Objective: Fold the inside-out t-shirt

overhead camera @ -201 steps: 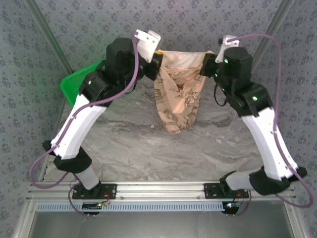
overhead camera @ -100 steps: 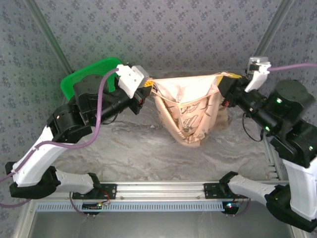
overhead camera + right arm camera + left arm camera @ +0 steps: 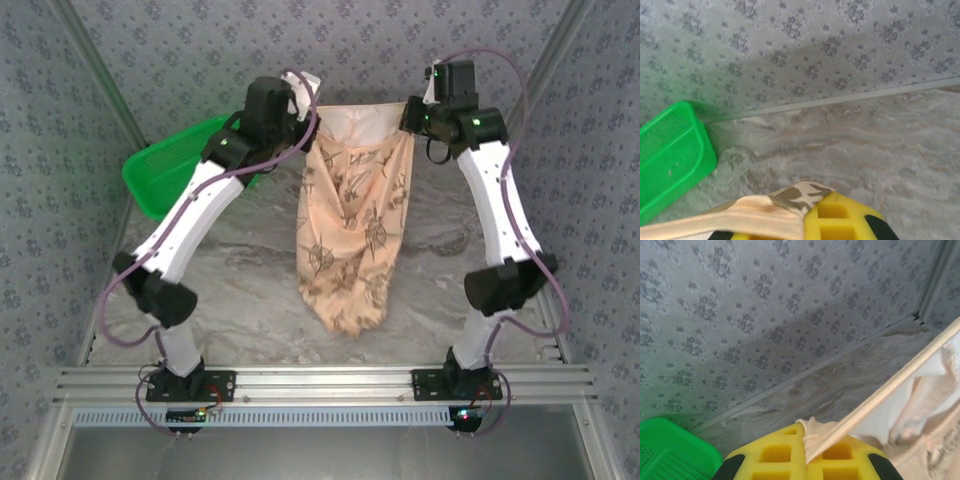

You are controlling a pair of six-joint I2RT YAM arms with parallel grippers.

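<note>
Moved: left claw [image 3: 313, 108] and right claw [image 3: 408, 112] drew closer together; the soft tan-peach cloth t-shirt [image 3: 350, 230] with dark compass prints hangs longer.
Left claw: clamped on the t-shirt's top corner.
Right claw: clamped on the opposite top corner.
T-shirt: strung between both claws, hanging below them over the grey marbled table [image 3: 250, 290].

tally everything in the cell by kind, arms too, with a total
t-shirt: 1
green basket: 1
robot arms: 2 (left arm, right arm)
total: 4
</note>
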